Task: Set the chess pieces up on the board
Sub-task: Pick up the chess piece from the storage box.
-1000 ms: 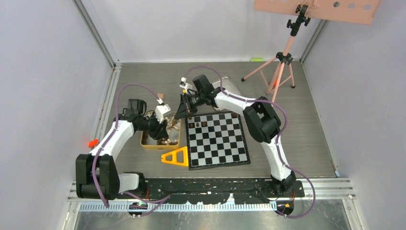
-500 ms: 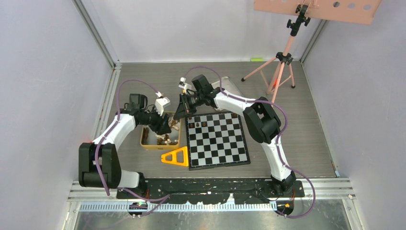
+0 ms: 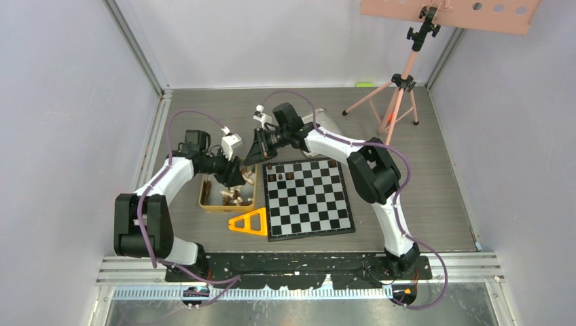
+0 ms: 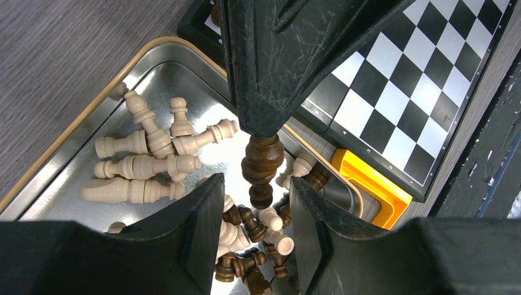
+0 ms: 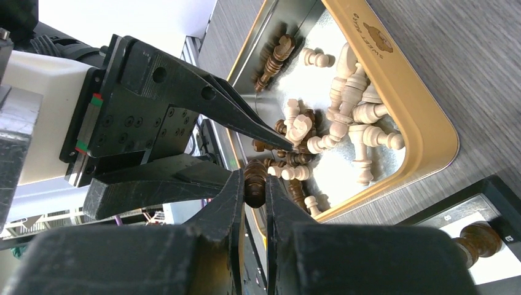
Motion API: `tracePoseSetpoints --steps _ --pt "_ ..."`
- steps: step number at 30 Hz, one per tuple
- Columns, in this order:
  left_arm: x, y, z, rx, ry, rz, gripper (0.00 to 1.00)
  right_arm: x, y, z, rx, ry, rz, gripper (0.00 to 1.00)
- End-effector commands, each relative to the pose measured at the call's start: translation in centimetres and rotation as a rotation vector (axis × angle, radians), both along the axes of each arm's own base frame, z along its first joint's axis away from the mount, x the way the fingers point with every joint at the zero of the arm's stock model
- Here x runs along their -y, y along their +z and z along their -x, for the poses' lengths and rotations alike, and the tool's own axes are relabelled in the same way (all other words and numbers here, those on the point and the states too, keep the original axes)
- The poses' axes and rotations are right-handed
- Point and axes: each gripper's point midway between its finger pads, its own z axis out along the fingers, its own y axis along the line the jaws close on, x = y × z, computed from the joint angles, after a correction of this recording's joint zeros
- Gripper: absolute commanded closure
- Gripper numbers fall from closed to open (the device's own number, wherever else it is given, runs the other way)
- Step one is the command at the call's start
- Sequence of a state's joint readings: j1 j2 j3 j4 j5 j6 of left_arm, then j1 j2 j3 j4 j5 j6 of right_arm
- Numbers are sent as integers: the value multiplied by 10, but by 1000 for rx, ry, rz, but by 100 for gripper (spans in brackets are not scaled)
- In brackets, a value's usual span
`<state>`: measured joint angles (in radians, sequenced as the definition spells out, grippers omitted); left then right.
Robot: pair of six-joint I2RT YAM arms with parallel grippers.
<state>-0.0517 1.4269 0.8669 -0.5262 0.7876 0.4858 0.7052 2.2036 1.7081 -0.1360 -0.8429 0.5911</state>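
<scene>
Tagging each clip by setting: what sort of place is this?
Most likely a lab test cell, not a home: plain pale walls on aluminium framing enclose the table, and a tripod carrying a pink perforated panel stands at the far right corner.

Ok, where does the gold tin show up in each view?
Top external: gold tin just left of the chessboard, centre-left of frame.
Left wrist: gold tin fills left and centre; chessboard upper right.
Right wrist: gold tin upper right; chessboard corner bottom right.
Shared landmark: the chessboard beside it.
</scene>
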Motion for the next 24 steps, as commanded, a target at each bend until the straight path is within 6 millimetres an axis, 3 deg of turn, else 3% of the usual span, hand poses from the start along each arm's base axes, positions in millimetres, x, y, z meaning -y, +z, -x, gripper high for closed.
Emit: tracePoseSetpoints --steps 1,11,14,21,24 --pt "8 20 -16 58 -14 55 57 -6 43 3 65 16 -82 99" --pt "4 13 -6 12 -39 28 100 0 46 -4 85 0 -75 99" --pt "-1 9 -2 13 -40 -2 100 9 52 -14 105 -25 -72 99" --pt "-11 8 4 11 -10 -17 100 49 65 -40 212 -92 -25 99" --pt "-14 10 6 11 2 -32 100 73 54 -48 266 -116 69 99"
